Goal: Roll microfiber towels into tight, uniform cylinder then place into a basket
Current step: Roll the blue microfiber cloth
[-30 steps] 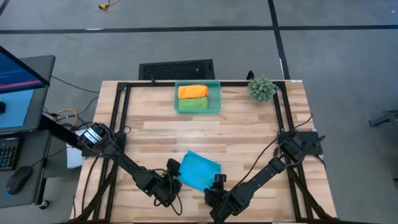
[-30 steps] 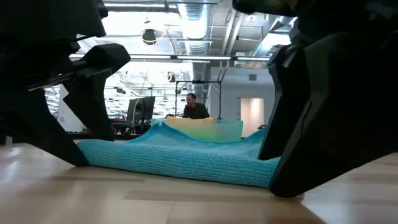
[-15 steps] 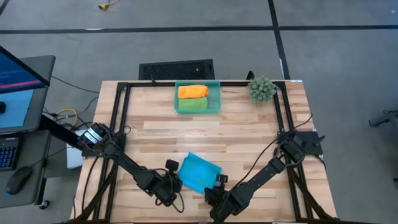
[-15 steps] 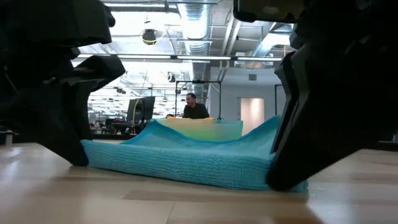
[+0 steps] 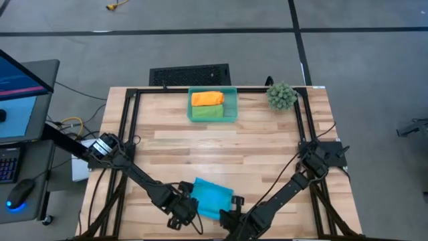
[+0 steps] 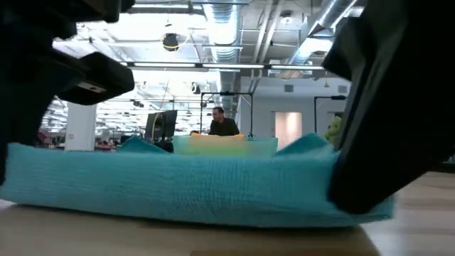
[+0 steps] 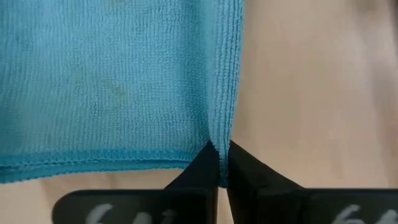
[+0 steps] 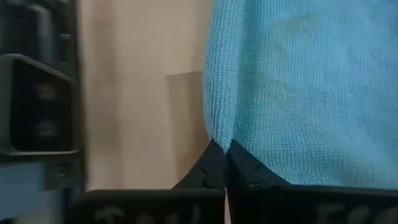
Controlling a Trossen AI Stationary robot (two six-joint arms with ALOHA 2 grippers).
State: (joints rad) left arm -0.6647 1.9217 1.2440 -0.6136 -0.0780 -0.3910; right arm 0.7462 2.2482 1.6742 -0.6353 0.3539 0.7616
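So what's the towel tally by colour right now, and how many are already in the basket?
Orange towel: 1, in the basket
Green towel: 1, in the basket
Blue towel: 1, at the table's near edge, pinched by the left claw and the right claw
Yellow towel: 0 in view
Total: 3 towels, 2 in the basket

— What's on the far right corner of the wooden table?

— A spiky green plant ball. Just beyond the far edge, a black vented panel lies on the grey floor.

— And over on the left?

— A desk with a lit monitor, keyboard and mouse. Far back in the room, a person sits under ceiling pipes.
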